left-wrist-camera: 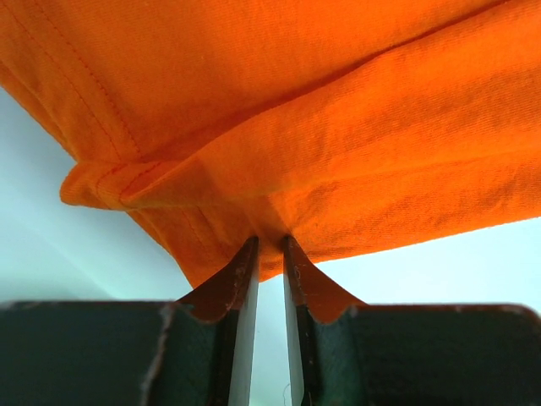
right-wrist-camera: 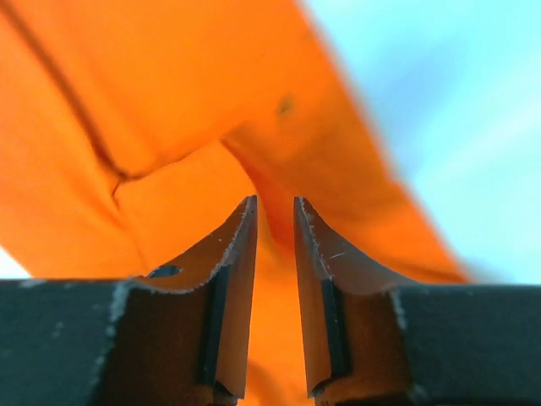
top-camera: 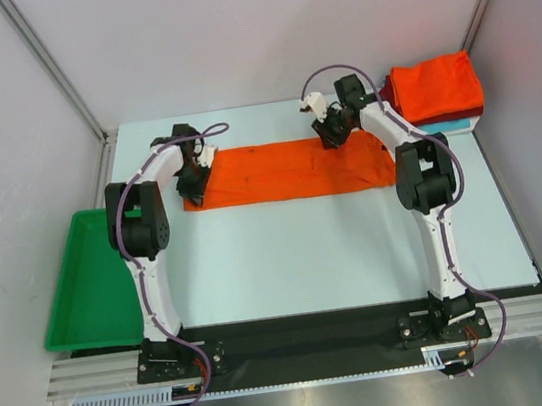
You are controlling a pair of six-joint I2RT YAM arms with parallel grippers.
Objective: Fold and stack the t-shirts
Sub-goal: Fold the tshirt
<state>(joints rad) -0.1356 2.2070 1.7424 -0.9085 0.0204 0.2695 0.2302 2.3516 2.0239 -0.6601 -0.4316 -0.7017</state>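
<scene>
Orange t-shirt (top-camera: pixel 277 172) lies in a long strip on your worktop (top-camera: pixel 339 254); only the left jaws still pinch it, seemingly mid-fold: next, open them and leave it lying.

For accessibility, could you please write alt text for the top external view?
A long orange t-shirt lies flat on a pale table, gripped by the left pincer at its left end with the right pincer above it toward its right. Folded shirts sit far right.
</scene>
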